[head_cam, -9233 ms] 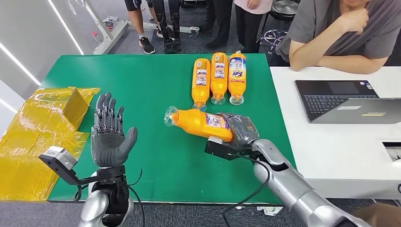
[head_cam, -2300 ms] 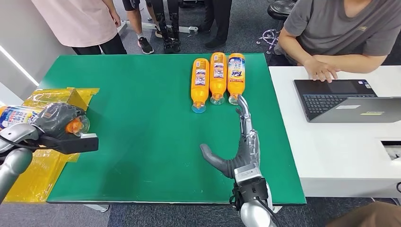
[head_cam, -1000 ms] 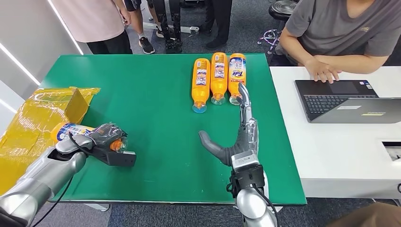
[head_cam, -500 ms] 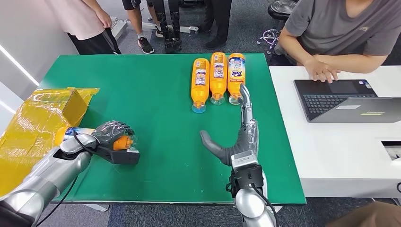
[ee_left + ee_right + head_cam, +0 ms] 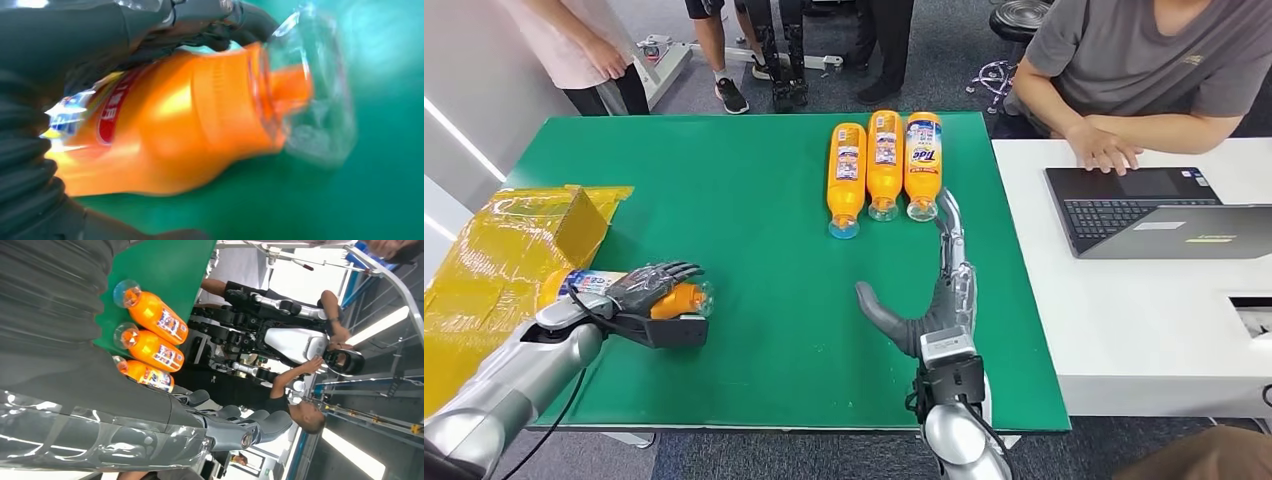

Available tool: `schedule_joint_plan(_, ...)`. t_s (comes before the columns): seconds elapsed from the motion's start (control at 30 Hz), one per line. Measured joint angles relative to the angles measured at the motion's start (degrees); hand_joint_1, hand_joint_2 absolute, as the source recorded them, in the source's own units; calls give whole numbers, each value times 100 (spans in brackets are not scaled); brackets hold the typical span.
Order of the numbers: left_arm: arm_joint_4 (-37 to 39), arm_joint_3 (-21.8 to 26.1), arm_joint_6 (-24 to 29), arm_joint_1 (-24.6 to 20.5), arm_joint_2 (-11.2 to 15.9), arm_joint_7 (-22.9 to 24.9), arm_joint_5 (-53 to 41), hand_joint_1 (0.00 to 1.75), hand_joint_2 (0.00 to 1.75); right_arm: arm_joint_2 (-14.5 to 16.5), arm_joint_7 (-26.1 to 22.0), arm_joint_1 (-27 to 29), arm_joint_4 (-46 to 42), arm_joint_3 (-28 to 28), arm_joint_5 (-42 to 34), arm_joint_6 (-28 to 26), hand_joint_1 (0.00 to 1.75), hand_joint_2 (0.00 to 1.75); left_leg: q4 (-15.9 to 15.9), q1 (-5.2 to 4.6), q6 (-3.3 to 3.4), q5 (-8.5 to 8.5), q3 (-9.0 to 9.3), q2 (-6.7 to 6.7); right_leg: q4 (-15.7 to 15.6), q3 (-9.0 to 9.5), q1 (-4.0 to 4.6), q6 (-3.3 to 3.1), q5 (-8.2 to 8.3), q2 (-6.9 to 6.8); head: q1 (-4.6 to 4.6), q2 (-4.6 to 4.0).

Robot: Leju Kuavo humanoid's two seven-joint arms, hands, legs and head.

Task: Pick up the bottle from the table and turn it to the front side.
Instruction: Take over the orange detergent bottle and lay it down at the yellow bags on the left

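Where the left robot hand [image 5: 649, 288] lies low over the near left part of the green desk [image 5: 754, 190], its fingers drape over the orange bottle [image 5: 624, 292] and hold it by the shoulder. The bottle lies on its side, long axis running across the desk: clear cap toward the desk's middle, base toward the yellow wrapped packages [image 5: 504, 250] at the left edge. In the left wrist view the same bottle [image 5: 175, 125] sits just above or on the green surface; contact cannot be told, since the picture is blurred. A printed label with red and blue marks faces partly upward on the body behind the fingers.

The right robot hand [image 5: 929, 290] stands well apart, near the middle-right of the desk, palm on edge, fingers straight and spread, holding nothing. Its fingertips point toward three more orange bottles [image 5: 885, 165] laid side by side at the far edge, caps toward the robot.

Judgement: the left robot hand alone governs the bottle, so any turn must roll it about its long axis. Whether the front label already faces up cannot be settled from these views.
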Motion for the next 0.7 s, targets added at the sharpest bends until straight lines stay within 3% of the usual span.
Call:
schedule_joint_plan(0.37,-1154,555,-72,720,736,465,130,0,175,-77,235,189,-133,-13,248,275,0,175,-2,1,-1,-1,0,1,0,-2,1,-1,-1,1,-1,0)
schedule_joint_plan(0.5,-1829,1043,122,1197,964,850,-90,0,175,-79,302,289,-237,-25,372,444,0,175,-2,1,-1,-1,-2,3,-2,-5,1,-1,-2,3,-1,0)
schedule_joint_plan(0.7,-2756,1943,190,1746,1098,940,-413,0,175,-82,327,424,-371,-35,464,541,0,175,-2,1,-1,-1,-5,1,-3,-7,1,-1,-2,2,0,0)
